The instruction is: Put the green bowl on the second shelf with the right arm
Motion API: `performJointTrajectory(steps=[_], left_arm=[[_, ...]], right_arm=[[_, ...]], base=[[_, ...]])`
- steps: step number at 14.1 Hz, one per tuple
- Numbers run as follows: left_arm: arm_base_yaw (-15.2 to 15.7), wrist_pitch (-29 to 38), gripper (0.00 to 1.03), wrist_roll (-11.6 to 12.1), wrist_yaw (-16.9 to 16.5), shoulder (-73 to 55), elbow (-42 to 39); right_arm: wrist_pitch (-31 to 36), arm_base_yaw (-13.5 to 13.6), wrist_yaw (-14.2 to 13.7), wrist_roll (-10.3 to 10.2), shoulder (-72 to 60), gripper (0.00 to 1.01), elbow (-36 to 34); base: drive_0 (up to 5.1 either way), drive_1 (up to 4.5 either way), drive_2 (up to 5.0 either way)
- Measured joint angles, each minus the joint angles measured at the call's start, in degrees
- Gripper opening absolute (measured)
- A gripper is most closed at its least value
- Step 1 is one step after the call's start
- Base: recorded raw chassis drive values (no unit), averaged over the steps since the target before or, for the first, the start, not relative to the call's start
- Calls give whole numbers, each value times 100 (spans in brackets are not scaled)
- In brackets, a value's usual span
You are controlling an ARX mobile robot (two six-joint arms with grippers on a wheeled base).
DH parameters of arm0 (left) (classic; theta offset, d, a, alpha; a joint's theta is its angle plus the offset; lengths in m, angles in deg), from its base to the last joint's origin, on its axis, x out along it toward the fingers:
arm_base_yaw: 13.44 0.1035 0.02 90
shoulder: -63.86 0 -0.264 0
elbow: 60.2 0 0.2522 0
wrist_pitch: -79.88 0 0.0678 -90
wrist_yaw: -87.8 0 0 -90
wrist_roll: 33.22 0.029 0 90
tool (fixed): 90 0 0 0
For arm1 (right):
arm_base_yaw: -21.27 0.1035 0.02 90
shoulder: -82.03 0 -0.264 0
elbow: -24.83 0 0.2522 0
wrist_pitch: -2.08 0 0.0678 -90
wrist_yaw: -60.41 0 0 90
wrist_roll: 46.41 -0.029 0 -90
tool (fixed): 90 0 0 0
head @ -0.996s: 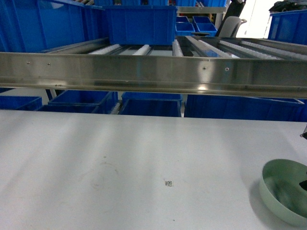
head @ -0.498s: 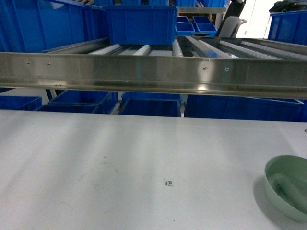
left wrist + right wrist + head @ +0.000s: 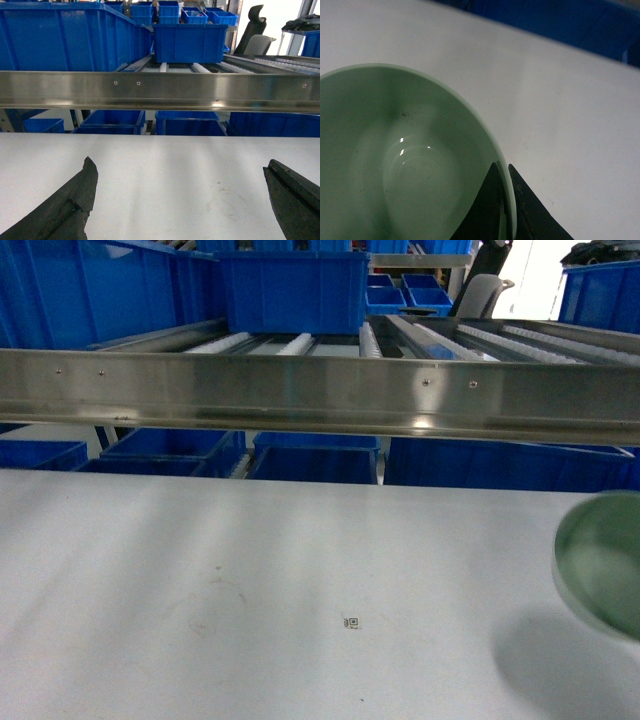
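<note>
Pinched at the rim by the right gripper (image 3: 506,210), one finger inside the bowl (image 3: 410,160) and one outside, closed down to the wall's thickness. Hangs off the table (image 3: 250,580) at the far right of the head view, bowl (image 3: 605,565) tilted and blurred, with a shadow (image 3: 560,660) on the table below it. Sits lower than the rail (image 3: 300,390) and well short of the second shelf (image 3: 430,338).

Main risk, as a judgement: slipping. Grips only a small patch of a smooth, sloping wall, so may swing or pivot about the pinch on any quick lift or stop, and could drop out altogether.

Second risk: catching the rail. Must rise above that steel front edge before going forward; moving in too early or too low would knock the rim against it and likely lever the bowl out of the fingers.

Third: landing badly on the rollers. Could tip or roll away if released tilted or from height. Could also bump the crate (image 3: 290,290) if steered too far left.

Left gripper (image 3: 180,200) spread wide and empty over the table, well away from the bowl; unlikely to interfere.
</note>
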Motion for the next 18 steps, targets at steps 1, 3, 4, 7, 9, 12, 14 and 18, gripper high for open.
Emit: performJointTrajectory(steps=[1,3,4,7,9,12,14,18], left_arm=[[0,2,98,0,0,0,0],[0,2,98,0,0,0,0],[0,0,98,0,0,0,0],[0,0,98,0,0,0,0],[0,2,98,0,2,0,0],[0,2,98,0,0,0,0],[0,2,98,0,0,0,0],[0,2,98,0,0,0,0]], right_arm=[[68,81,-2,-157,402,2,-39],[63,168,-2,-647,1469,2,-229],[26,168,-11,-809,1816,2,-282],[-98,125,-44,-1268,3001,2,-343],[-131,37,-160,-1547,3727,2,-490],[-323,-181,-195,-2037,4887,2,-813],[-529,-184,-155,-2166,5318,2,-903],[-651,-326,-326,-2216,5534,2,-1064]], base=[[0,0,0],[0,0,0],[0,0,0],[0,0,0],[0,0,0],[0,0,0],[0,0,0],[0,0,0]])
